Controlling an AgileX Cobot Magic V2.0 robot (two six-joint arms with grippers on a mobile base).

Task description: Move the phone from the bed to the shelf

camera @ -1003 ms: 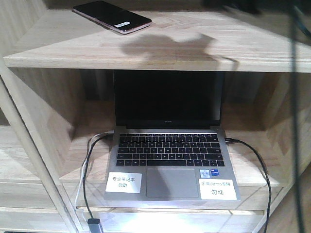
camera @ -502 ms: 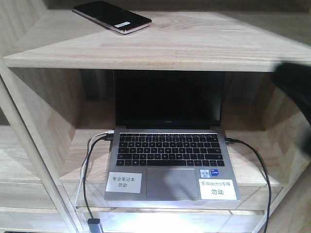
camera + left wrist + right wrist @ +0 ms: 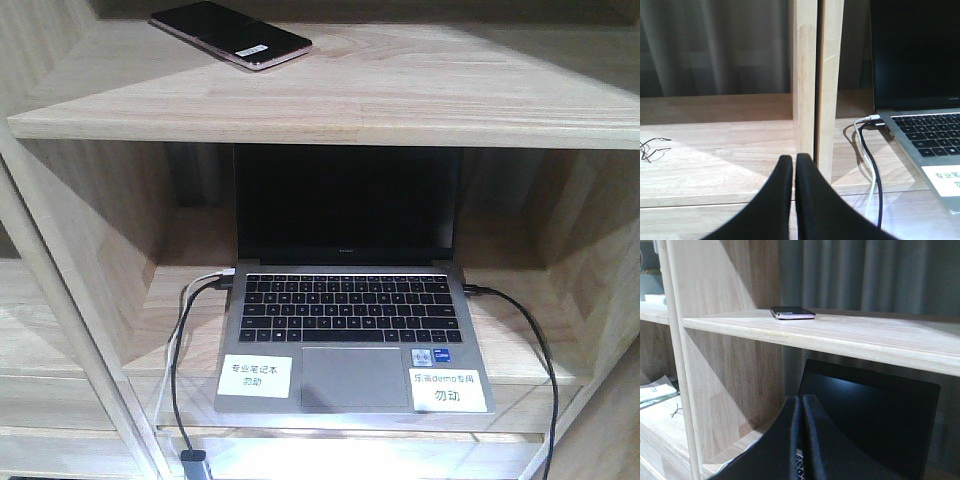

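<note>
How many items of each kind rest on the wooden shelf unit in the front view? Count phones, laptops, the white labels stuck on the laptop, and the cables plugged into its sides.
Phones: 1, the phone on the upper shelf
Laptops: 1, the laptop open below
White labels: 2
Cables: 3, white and black on its left, black on its right
Total: 7

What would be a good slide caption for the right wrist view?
Phone resting flat on the upper shelf, with the closed right tool below it, in front of the open laptop.
</note>
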